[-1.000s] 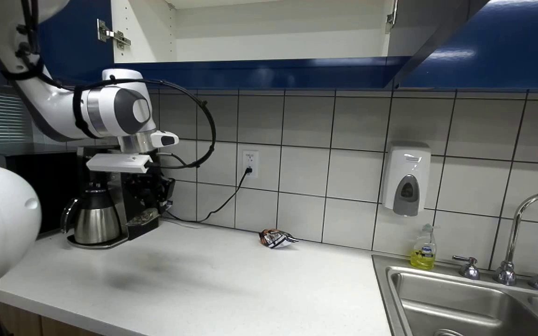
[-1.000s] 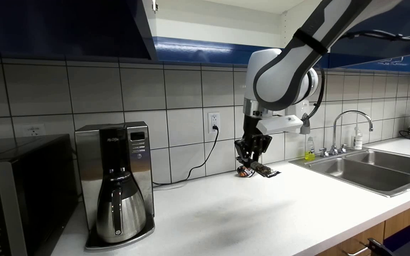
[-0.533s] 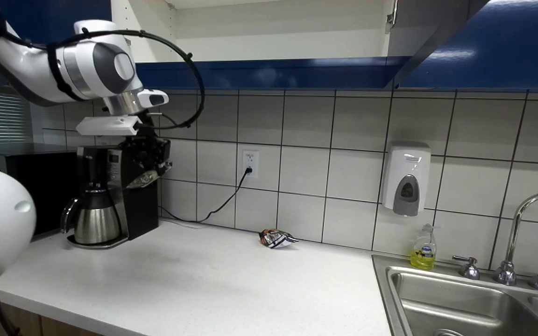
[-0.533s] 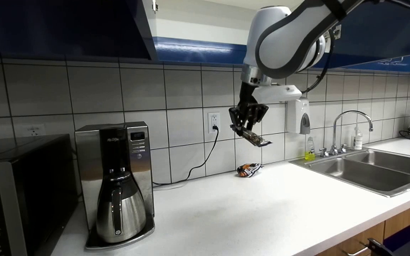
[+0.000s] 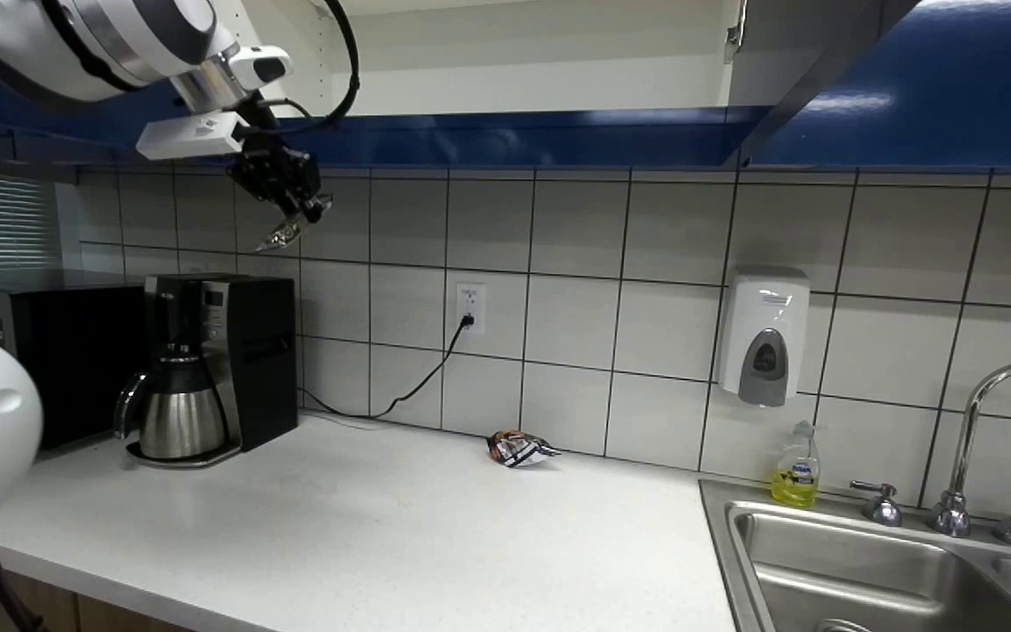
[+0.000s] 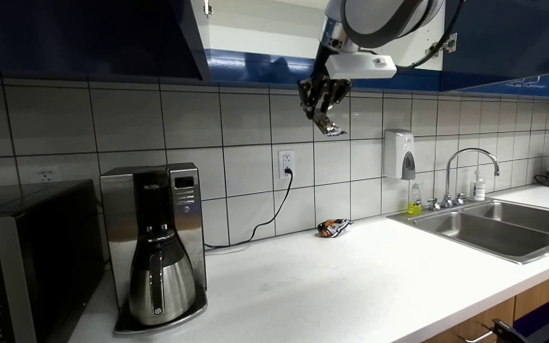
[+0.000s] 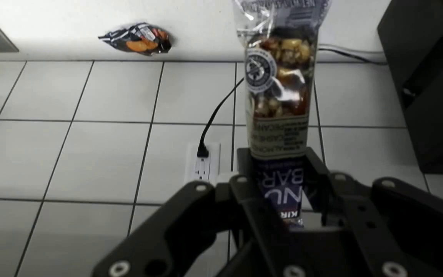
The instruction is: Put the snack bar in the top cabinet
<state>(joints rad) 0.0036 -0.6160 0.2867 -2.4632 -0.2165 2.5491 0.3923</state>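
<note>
White-tiled wall [image 5: 576, 325] behind; pale worktop [image 5: 400, 527] below, coffee maker [image 6: 186, 224] at one end, sink [image 5: 727, 549] at the other. Overhead, the top cabinet [image 5: 523, 83] has its blue doors [image 6: 508, 52] swung wide, presumably so you can reach straight in.

Snack bar [image 7: 279, 96]: in mid-air, well above the worktop, in front of the tiles. Your claw [image 7: 279, 157] is clenched on it, pressing the two long edges across the narrow width, nearer one end. Longer part juts free and slopes downward, seemingly out from the wall. Judgement: pinching the narrow width suits the claw, but holding off-centre may let the free end sag or twist.

Bar appears lower than the blue bottom rail [image 5: 505, 140] in both exterior views, so take the lift as part done. You likely need more height before reaching in; otherwise the drooping end could snag.

Crumpled wrapper [image 6: 333, 227]: on the worktop near the wall, well apart from the claw. Not your target.
</note>
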